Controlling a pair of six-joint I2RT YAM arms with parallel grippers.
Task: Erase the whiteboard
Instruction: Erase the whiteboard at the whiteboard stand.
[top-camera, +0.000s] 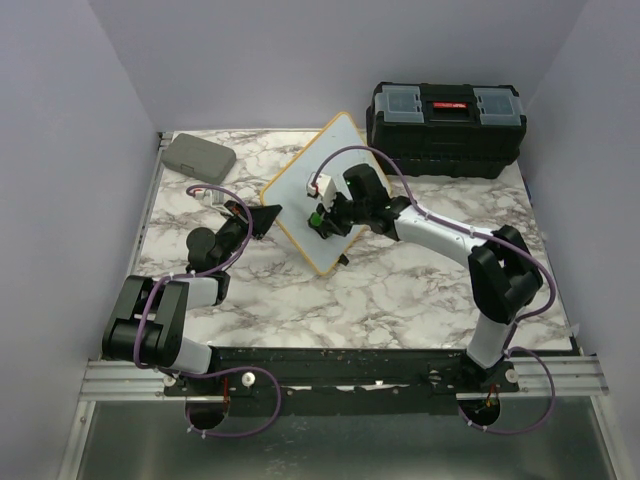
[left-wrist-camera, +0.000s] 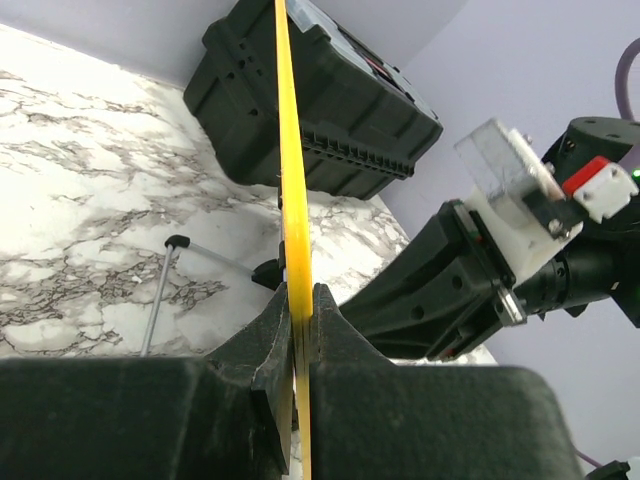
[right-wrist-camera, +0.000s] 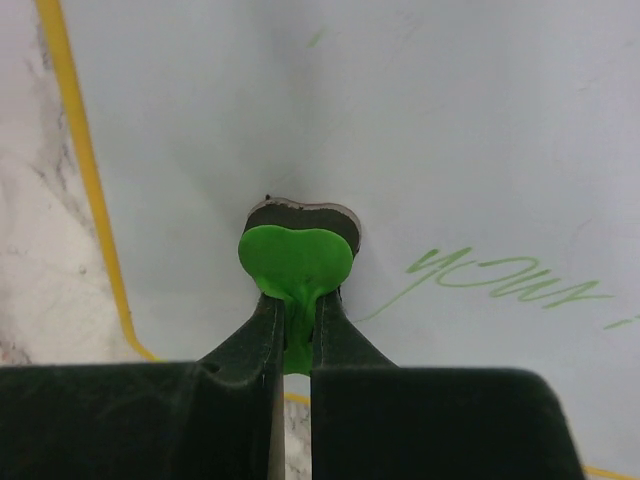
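The whiteboard (top-camera: 298, 192) sits near the middle of the counter (top-camera: 400, 290), turned so it looks like a diamond. It has a thin yellow frame (left-wrist-camera: 294, 200). Some green writing (right-wrist-camera: 500, 280) is on the white face, to the right of the eraser.

The left tool (left-wrist-camera: 300, 322) is squeezed tight on the left edge of the board, one finger on each side of the frame. The right tool (right-wrist-camera: 297, 305) is squeezed tight on a small green eraser (right-wrist-camera: 295, 255). The eraser's dark pad is pressed flat on the board.

Behind the board, by the back wall, is a big black toolbox (top-camera: 445, 125). A flat grey case (top-camera: 198, 155) lies in the far left corner of the counter, well apart from the board.
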